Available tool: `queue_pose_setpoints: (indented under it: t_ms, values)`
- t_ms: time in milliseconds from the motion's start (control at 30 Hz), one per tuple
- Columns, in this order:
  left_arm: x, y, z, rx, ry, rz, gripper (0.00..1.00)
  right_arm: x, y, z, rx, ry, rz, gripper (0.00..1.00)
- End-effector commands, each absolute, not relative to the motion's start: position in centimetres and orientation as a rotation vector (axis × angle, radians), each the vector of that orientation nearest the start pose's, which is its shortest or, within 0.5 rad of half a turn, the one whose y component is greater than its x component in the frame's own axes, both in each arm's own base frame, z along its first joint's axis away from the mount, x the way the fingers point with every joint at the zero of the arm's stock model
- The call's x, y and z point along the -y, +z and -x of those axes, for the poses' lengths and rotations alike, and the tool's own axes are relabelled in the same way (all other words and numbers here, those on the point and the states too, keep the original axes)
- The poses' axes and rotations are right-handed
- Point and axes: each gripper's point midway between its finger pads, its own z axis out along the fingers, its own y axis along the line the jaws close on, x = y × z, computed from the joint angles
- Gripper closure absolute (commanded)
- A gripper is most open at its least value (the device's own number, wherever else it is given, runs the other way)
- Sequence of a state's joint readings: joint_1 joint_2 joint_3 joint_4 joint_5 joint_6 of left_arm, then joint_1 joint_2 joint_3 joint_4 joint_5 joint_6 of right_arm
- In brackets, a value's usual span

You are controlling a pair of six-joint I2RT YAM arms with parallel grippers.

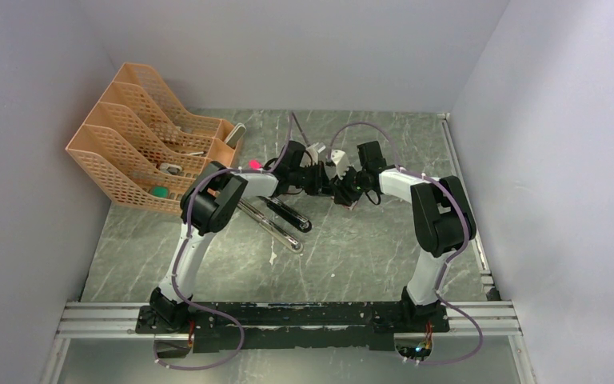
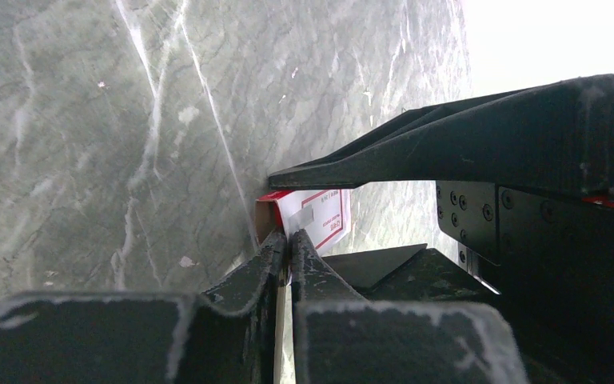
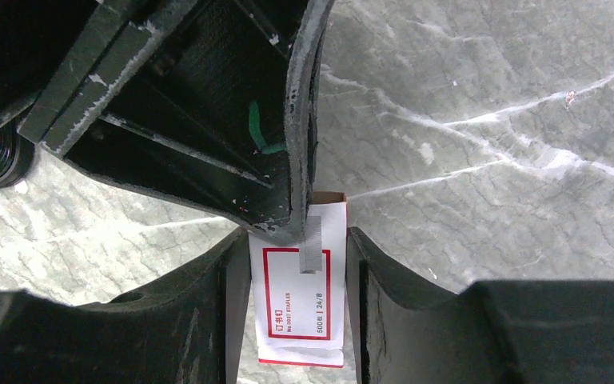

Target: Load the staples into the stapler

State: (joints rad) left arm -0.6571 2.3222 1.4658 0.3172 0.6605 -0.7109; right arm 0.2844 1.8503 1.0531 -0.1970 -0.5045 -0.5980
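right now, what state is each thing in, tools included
left tool: shut, tips beside the staples
right tool: shut on the staple box's sides
staples: one grey strip, lying across the box label
staple box: end by the left tool open, clamped between the right tool's fingers
stapler: swung open, untouched by either tool
orange file rack: upright, a few small items inside

stapler (image 1: 292, 218) blocks mid-table, trays (image 1: 140, 144) far left

Black stapler (image 1: 286, 216) lying open on table (image 1: 368, 256), grey strip of staples (image 3: 311, 245) atop white box (image 3: 300, 320)
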Motion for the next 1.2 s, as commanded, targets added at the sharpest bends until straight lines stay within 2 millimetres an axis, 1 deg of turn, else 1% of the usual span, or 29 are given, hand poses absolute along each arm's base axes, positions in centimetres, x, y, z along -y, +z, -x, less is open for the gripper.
queue_pose_setpoints:
  t_ms: [0,167,400,500,567,700,833,967,1067,1167]
  values:
    - [46.3,8.1,-33.5,-2.208,-1.631,-0.535,0.93,-19.0,-0.4,-36.4,-2.146,0.565,1.256,0.55]
    - [46.5,7.9,-32.6,-2.196,-1.675,-0.557,0.88,-19.2,0.1,-36.5,-2.122,0.571,1.253,0.56]
    - [46.9,8.2,-32.0,-2.181,-1.7,-0.596,0.75,-19.7,0.7,-36.5,-2.085,0.583,1.256,0.58]
    - [47.0,8.0,-31.8,-2.186,-1.705,-0.601,0.72,-19.9,1.0,-36.6,-2.069,0.584,1.257,0.59]
    - [47.1,7.9,-31.6,-2.188,-1.709,-0.604,0.71,-20.0,1.1,-36.6,-2.061,0.583,1.258,0.59]
    - [47.3,7.6,-31.2,-2.196,-1.713,-0.611,0.73,-20.2,1.4,-36.7,-2.044,0.573,1.254,0.59]
    - [47.4,7.3,-30.9,-2.202,-1.718,-0.612,0.85,-20.5,1.9,-37.2,-2.02,0.562,1.25,0.59]
    - [47.3,7.3,-30.8,-2.202,-1.719,-0.608,0.92,-20.7,2.2,-37.2,-2.01,0.556,1.253,0.58]
    - [47.3,7.4,-31.0,-2.201,-1.707,-0.612,0.93,-20.7,2.4,-37.2,-2.005,0.553,1.254,0.56]
    - [46.6,7.4,-31.8,-2.209,-1.677,-0.581,0.93,-20.4,2.3,-36.8,-2.021,0.553,1.267,0.53]
